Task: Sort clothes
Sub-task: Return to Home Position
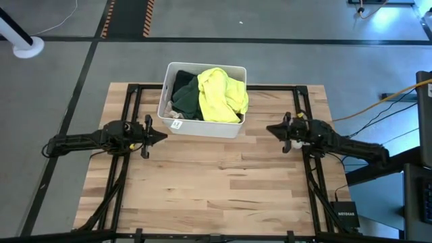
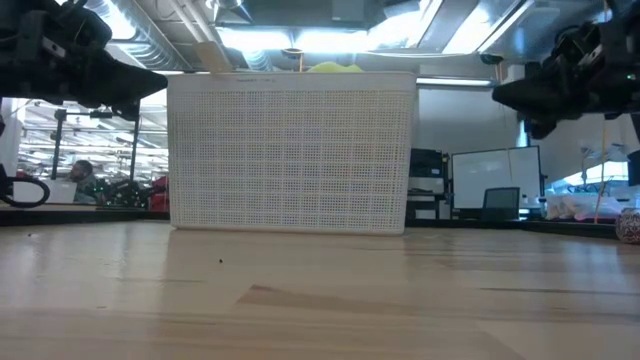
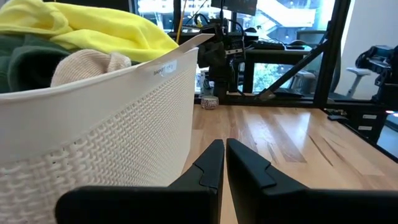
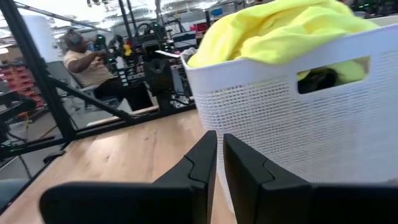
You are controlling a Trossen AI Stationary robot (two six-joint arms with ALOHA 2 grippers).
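Observation:
The clothes lie heaped in a white plastic bin (image 1: 202, 127) at the far middle of the table. A neon yellow garment (image 1: 223, 94) is on top, beside a dark green one (image 1: 185, 98) and a black one (image 1: 181, 77). A pale pink piece (image 3: 87, 65) shows at the bin's rim. My left gripper (image 1: 162, 135) hovers level at the bin's left near corner, shut and holding nothing. My right gripper (image 1: 270, 128) hovers level to the right of the bin, slightly open, with nothing between its fingers (image 4: 205, 155).
Bare wooden table top (image 1: 216, 182) spreads between the bin and the near edge. Dark frame rails (image 1: 128, 101) run along the table's left and right sides. A person (image 4: 87, 62) sits in the room beyond the table. A small roll (image 3: 210, 102) lies near the table's right edge.

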